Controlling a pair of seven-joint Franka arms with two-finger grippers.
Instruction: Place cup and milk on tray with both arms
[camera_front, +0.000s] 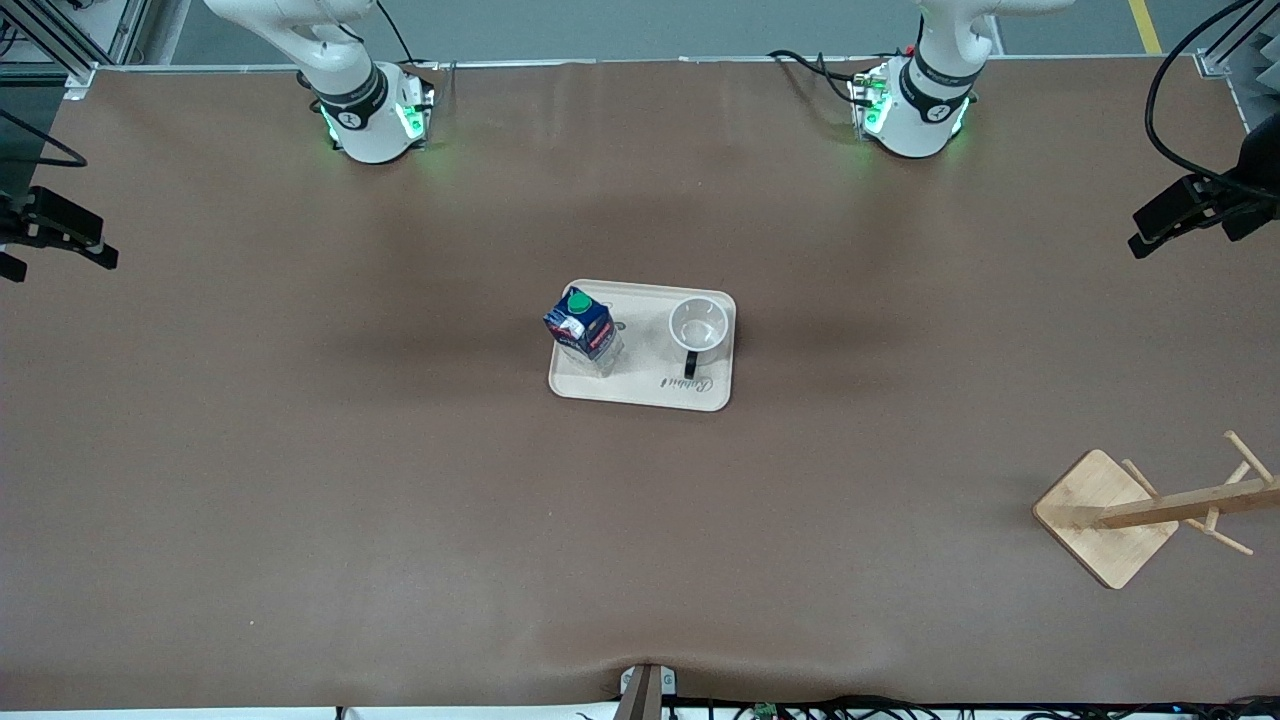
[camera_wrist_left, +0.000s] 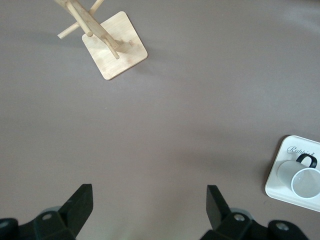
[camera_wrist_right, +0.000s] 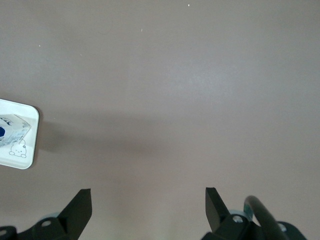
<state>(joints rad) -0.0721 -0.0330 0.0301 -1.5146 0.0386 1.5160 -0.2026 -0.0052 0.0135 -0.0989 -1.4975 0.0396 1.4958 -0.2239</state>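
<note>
The cream-white tray (camera_front: 650, 385) lies at the middle of the table. The dark blue milk carton (camera_front: 580, 325) with a green cap stands upright on the tray's end toward the right arm. The white cup (camera_front: 698, 325) with a black handle stands on the tray's end toward the left arm. Both arms are drawn back high near their bases. My left gripper (camera_wrist_left: 150, 205) is open and empty over bare table; its view shows the cup (camera_wrist_left: 305, 180) on the tray corner (camera_wrist_left: 280, 172). My right gripper (camera_wrist_right: 148, 206) is open and empty; its view shows the tray corner (camera_wrist_right: 22, 160) and the carton's base (camera_wrist_right: 12, 130).
A wooden rack with pegs on a square base (camera_front: 1105, 518) stands toward the left arm's end, nearer the front camera; it also shows in the left wrist view (camera_wrist_left: 115, 52). My black grippers (camera_front: 1195, 205) hang at both table ends. Brown table surface surrounds the tray.
</note>
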